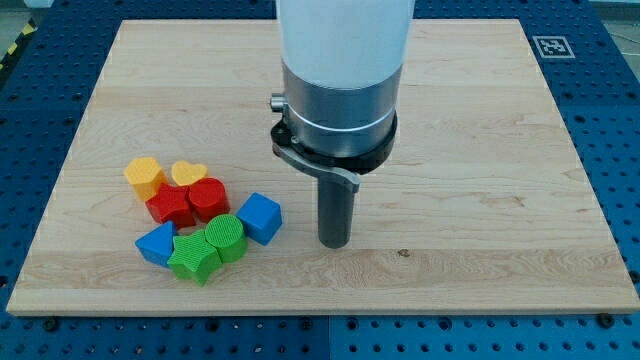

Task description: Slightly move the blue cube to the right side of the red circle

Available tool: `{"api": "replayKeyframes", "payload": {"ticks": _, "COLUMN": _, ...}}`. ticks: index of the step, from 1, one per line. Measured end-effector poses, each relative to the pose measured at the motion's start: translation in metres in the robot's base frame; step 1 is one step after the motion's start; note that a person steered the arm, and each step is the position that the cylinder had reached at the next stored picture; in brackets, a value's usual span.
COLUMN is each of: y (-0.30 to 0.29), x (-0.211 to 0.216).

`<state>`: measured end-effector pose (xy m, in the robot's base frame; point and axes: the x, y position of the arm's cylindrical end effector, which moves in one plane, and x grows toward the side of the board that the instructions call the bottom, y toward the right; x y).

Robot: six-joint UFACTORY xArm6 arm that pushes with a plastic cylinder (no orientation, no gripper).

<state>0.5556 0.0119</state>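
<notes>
Our arm ends in a straight dark rod under a grey and white housing, so there is nothing to open, close or hold; my tip (334,243) rests on the light wooden board (480,150) near its middle, a bit toward the view's bottom. The blue plastic cube (261,217) sits near my tip on the view's left, with a clear gap of bare wood between them, no contact. The cube is at the right edge of a tight cluster in the board's lower left. The red round plastic block (209,198) lies up and to the left of the cube, close, and we cannot tell if they touch. A red star-like block (170,205) touches the red round one on its left. Above those, an orange hexagon-like block (145,176) and a yellow heart block (188,174) sit side by side. Below, a green round ribbed block (227,236) sits just left of the blue cube, seemingly touching its lower left side. A green star-like block (195,257) overlaps the green round one on the left in this view, and a second blue block (156,244), shape roughly triangular, sits at the cluster's lower left. The board lies on a blue perforated table (620,120), with a small black and white marker (551,46) at the board's top right corner.
</notes>
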Motion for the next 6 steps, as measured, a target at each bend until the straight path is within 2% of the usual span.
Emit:
{"api": "replayKeyframes", "payload": {"ticks": 3, "y": 0.009, "x": -0.006}}
{"api": "replayKeyframes", "payload": {"ticks": 6, "y": -0.032, "x": -0.009}}
